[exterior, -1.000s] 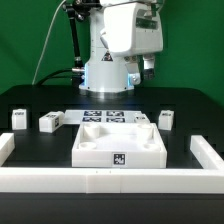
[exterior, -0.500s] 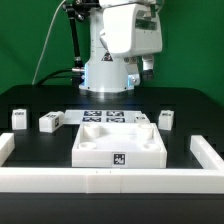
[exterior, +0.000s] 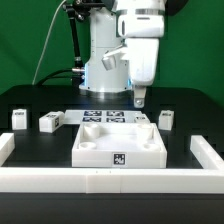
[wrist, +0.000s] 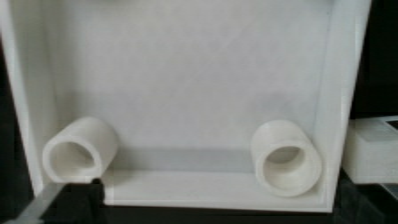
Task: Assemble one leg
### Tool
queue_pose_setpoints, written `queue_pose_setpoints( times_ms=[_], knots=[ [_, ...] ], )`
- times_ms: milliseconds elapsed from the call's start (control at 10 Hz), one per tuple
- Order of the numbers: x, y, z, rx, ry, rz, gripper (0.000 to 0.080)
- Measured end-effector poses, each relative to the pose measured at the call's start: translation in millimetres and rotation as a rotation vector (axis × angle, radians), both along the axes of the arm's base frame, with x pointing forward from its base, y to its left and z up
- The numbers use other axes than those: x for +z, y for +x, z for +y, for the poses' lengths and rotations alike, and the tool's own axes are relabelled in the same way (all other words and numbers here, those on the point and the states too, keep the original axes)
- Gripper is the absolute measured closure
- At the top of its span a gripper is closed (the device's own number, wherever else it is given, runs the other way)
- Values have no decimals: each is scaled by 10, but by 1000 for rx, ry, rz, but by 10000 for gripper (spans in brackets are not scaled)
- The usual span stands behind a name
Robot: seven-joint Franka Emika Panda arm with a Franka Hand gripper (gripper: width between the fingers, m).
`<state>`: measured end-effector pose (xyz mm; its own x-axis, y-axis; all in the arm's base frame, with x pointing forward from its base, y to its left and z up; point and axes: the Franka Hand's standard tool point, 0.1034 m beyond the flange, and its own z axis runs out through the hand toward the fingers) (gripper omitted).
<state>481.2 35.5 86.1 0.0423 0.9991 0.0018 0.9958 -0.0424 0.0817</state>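
Several small white legs with black-and-white tags stand on the black table: two at the exterior view's left (exterior: 19, 119) (exterior: 48, 121) and two at its right (exterior: 166, 118). The wide white square panel (exterior: 120, 143) with round corner recesses lies in the middle. My gripper (exterior: 138, 98) hangs above the table behind the panel's far right corner, holding nothing. In the wrist view the panel (wrist: 205, 90) fills the frame with two recesses (wrist: 77, 150) (wrist: 285, 155), and one leg (wrist: 377, 150) shows at the edge. The gripper (wrist: 217, 203) looks open, its fingers dark at the frame's corners.
The marker board (exterior: 104, 117) lies behind the panel. A white rail (exterior: 110, 178) runs along the front, with side pieces at the left (exterior: 6, 147) and right (exterior: 210, 155). The robot base (exterior: 100, 70) stands at the back.
The gripper has turned and come down toward the table behind the panel. The panel and legs have not moved.
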Motion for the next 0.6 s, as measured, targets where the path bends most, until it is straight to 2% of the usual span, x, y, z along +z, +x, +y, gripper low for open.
queue_pose_setpoints(
  times_ms=[400, 600],
  knots=[
    [2, 16, -22, -7, 1, -3, 150],
    [-216, -217, -122, -24, 6, 11, 150]
  ],
)
